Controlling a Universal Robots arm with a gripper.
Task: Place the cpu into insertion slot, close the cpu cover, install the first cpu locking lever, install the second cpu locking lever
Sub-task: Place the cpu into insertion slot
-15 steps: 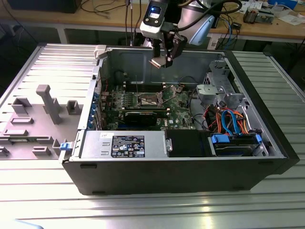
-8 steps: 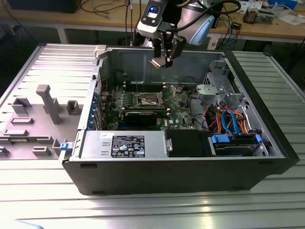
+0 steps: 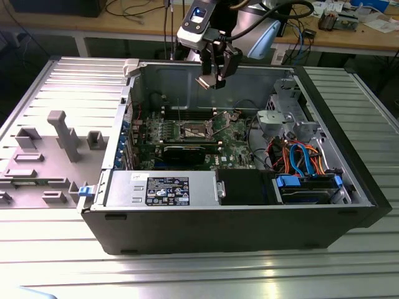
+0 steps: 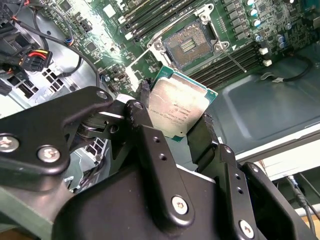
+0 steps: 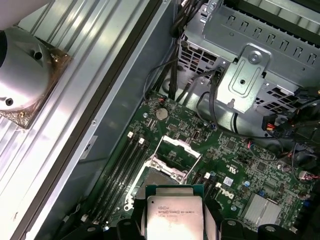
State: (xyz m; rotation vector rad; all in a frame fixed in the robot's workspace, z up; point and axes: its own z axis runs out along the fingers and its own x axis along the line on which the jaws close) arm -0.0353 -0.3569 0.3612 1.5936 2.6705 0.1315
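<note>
One gripper (image 4: 175, 111) clamps the cpu (image 4: 180, 102) above the insertion slot (image 4: 189, 44) (well apart).

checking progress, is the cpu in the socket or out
Out: the black claw grips the small square silver-topped cpu above the square metal-rimmed socket, whose dark centre lies bare.

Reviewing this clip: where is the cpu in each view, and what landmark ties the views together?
Exterior view: cpu in the hand, above the case.
Second wrist view: cpu between the fingers, slot beyond it.
First wrist view: cpu nearest the camera, slot beyond it.
Shared landmark: the slot, empty.
</note>
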